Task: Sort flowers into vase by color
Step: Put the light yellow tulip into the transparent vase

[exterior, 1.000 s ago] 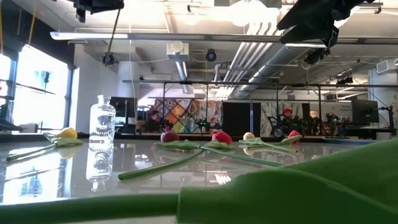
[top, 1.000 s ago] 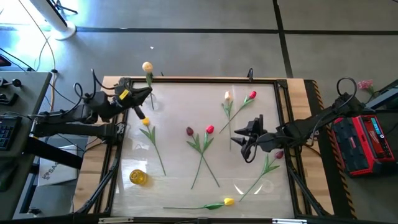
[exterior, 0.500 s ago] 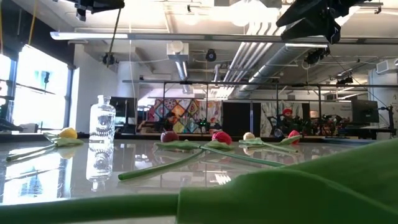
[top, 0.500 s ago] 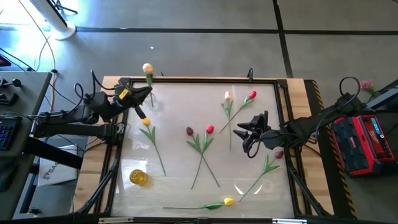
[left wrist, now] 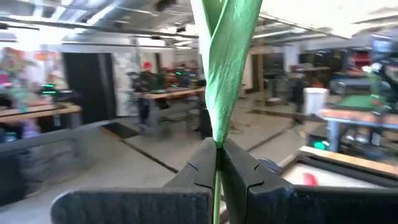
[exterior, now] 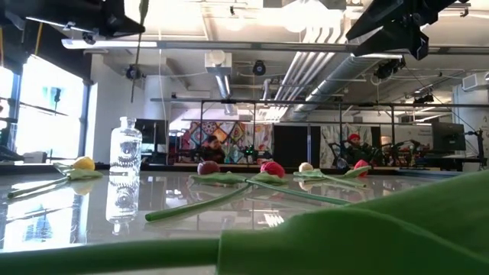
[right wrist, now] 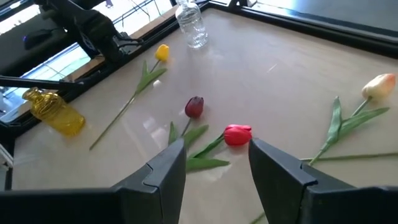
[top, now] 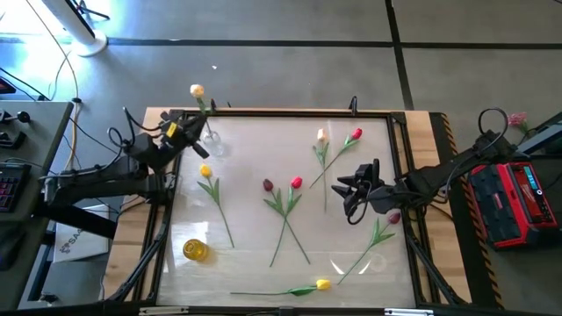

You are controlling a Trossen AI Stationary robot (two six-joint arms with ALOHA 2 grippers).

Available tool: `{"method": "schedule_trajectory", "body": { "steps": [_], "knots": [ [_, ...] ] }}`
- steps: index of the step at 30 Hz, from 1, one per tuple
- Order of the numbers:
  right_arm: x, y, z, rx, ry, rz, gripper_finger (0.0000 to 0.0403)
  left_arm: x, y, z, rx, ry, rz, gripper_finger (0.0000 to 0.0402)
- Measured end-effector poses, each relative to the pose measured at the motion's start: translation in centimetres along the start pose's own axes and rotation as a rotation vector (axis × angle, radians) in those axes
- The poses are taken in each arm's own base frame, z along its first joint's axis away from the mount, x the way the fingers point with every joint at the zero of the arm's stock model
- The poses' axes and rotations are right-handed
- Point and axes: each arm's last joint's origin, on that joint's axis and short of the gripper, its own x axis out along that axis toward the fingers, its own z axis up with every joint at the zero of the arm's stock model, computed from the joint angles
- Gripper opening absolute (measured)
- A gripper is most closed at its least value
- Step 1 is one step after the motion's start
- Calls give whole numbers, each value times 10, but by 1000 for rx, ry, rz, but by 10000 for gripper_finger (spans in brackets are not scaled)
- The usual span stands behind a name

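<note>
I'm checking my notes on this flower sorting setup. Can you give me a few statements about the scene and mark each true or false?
1. The left gripper is shut on a flower stem. True.
2. The right gripper holds a red flower. False: it is open and empty, above the table.
3. The clear vase already holds flowers. False: it is empty.
4. A yellow vase stands near the table's left side. True.
</note>
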Motion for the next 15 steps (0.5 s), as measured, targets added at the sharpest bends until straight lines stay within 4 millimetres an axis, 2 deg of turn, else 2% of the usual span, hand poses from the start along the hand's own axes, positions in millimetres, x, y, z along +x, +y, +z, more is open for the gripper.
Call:
{"method": "schedule_trajectory", "body": {
  "steps": [5, 15],
  "knots": [
    [0, 0, 0, 5, -1, 1, 165, 1, 11, 1, -4, -13, 79, 0],
    [0, 0, 0, 6, -10, -7, 165, 7, 24, -4, -27, 7, 117, 0]
  ]
}}
